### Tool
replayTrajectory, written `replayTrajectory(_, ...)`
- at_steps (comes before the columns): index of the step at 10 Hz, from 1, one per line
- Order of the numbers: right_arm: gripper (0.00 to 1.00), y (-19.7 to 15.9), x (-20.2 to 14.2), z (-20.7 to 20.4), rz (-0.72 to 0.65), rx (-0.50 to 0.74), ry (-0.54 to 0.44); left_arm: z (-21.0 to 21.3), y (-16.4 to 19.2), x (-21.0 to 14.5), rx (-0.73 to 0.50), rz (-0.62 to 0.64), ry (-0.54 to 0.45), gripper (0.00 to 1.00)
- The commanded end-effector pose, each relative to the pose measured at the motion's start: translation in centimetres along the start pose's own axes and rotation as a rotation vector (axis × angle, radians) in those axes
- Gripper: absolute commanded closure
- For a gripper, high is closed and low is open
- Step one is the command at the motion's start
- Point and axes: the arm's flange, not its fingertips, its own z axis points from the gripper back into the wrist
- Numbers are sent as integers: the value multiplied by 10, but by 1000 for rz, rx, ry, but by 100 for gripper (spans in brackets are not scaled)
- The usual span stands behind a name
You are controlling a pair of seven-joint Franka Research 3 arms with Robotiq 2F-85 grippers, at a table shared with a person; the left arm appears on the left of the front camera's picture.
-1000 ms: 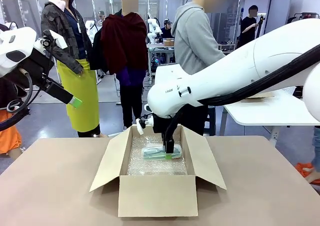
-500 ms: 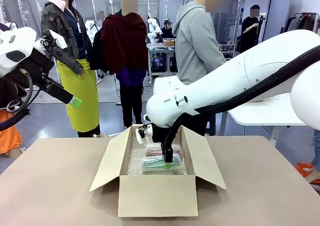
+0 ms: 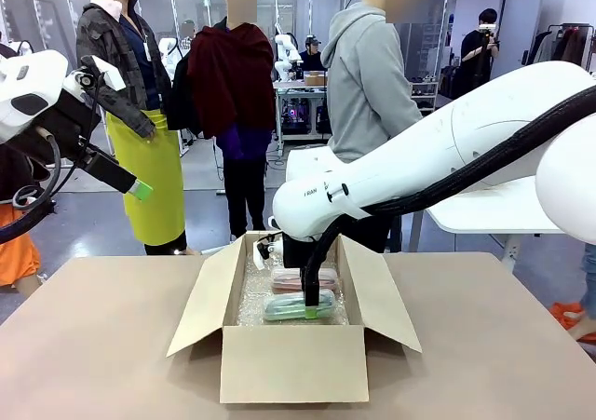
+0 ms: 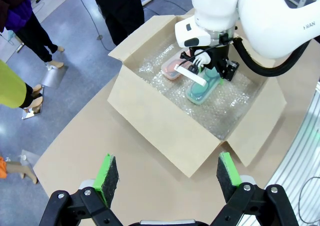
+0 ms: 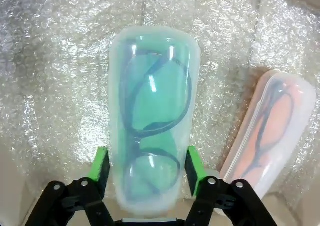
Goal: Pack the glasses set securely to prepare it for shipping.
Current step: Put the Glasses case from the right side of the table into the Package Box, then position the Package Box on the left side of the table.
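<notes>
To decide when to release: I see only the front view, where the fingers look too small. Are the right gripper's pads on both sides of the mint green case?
Observer: Yes. The right wrist view shows the right gripper with one green pad against each long side of the mint green case, near one end.
Operator: Does the pink case touch it?
Observer: No. The pink case lies beside it at a slant, with bubble wrap between them.
Operator: Is the left gripper open?
Observer: Yes. In the left wrist view the left gripper is open, above the table, outside the cardboard box.
</notes>
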Motion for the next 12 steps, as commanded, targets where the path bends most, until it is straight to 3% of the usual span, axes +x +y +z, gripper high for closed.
replayTrajectory(1, 0, 9, 0, -1, -28, -9, -23, 2, 1, 0, 2, -4, -4, 0)
replayTrajectory(4, 0, 11, 2, 1, -30, -16, -34, 2, 1, 0, 2, -4, -4, 0)
replayTrajectory(5, 0, 13, -2, 1, 48, -8, -1, 2, 1, 0, 2, -4, -4, 0)
replayTrajectory(6, 0, 0, 3, 1, 2, -10, -11, 2, 1, 0, 2, -4, -4, 0)
replayTrajectory(12, 0, 0, 3, 1, 2, -10, -11, 2, 1, 0, 2, -4, -4, 0)
